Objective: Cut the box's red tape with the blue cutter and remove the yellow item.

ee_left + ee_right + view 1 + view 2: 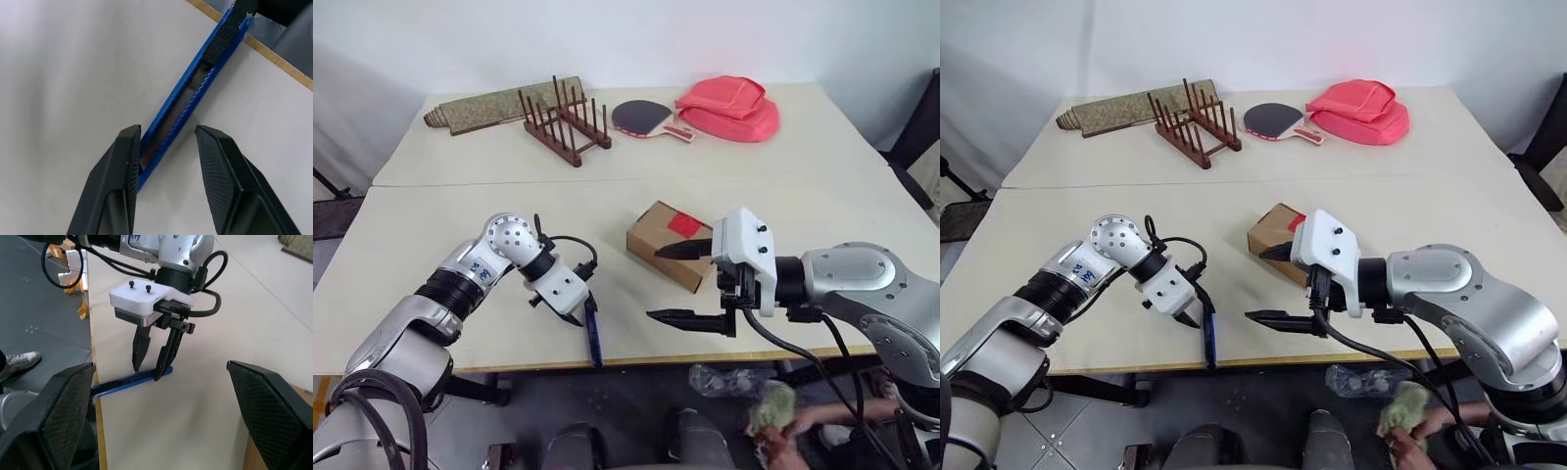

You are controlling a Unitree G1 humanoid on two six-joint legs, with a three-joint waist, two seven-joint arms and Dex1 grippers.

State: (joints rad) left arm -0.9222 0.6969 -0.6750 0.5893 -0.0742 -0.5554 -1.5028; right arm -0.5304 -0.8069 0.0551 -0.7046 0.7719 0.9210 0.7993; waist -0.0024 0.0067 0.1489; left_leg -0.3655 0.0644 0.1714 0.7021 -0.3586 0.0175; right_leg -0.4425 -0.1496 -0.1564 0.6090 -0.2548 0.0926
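The blue cutter point(594, 338) lies flat at the table's front edge, one end poking past it. My left gripper point(587, 311) points down over its inner end, open, with a finger on each side. In the left wrist view one fingertip point(131, 147) touches the cutter point(195, 93) and the other stands a little apart. The brown box point(651, 237) with the red tape point(685, 224) on top sits mid-table. My right gripper point(674, 284) hovers wide open just in front of the box. The yellow item is hidden.
At the back of the table stand a wooden rack point(563, 122), a table-tennis paddle point(646, 119), a red fabric bag point(729, 106) and a rolled mat point(489, 108). A person's hand point(783, 431) holds something below the table edge point(636, 362) at the right.
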